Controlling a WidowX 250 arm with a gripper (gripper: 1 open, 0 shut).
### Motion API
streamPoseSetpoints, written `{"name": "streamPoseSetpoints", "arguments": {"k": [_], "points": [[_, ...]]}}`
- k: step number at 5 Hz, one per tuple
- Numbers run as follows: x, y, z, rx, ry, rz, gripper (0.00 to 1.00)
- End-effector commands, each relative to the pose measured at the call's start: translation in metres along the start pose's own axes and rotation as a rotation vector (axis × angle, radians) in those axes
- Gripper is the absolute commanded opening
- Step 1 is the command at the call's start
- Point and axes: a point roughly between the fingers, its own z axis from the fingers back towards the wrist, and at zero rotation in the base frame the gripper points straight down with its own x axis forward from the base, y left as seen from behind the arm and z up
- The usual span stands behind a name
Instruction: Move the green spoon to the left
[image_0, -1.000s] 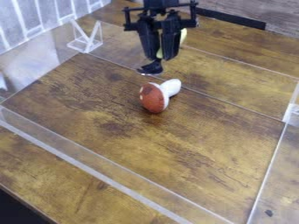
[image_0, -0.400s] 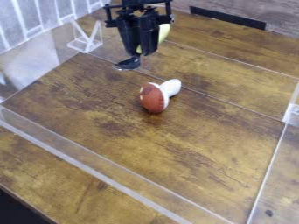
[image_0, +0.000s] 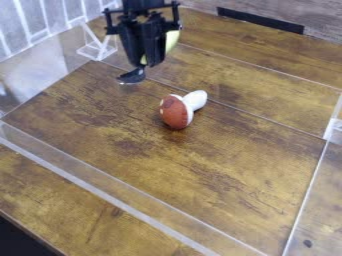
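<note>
The gripper (image_0: 150, 50) has its jaws part-closed on the green spoon (image_0: 136, 70), aloft behind and left of the toy mushroom (image_0: 182, 109)! It'll want a level, unhurried leftward carry, then a soft lowering before release.

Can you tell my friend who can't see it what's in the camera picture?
A dark robot pincer holds a green-handled spoon above a wooden table. Nearby on the table lies a toy mushroom with a red-brown cap and white stem.
</note>
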Motion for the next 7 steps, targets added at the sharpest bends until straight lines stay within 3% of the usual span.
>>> {"name": "streamPoseSetpoints", "arguments": {"k": [1, 3, 5, 6, 7], "points": [[-0.007, 0.015, 0.035, 0.023, -0.12, 0.055, 0.0], [-0.002, 0.043, 0.02, 0.048, -0.127, 0.168, 0.0], [-0.007, 0.074, 0.01, 0.043, -0.129, 0.28, 0.0], [-0.005, 0.078, -0.006, 0.047, -0.111, 0.273, 0.0], [-0.01, 0.066, 0.004, 0.046, -0.101, 0.228, 1.0]]}}
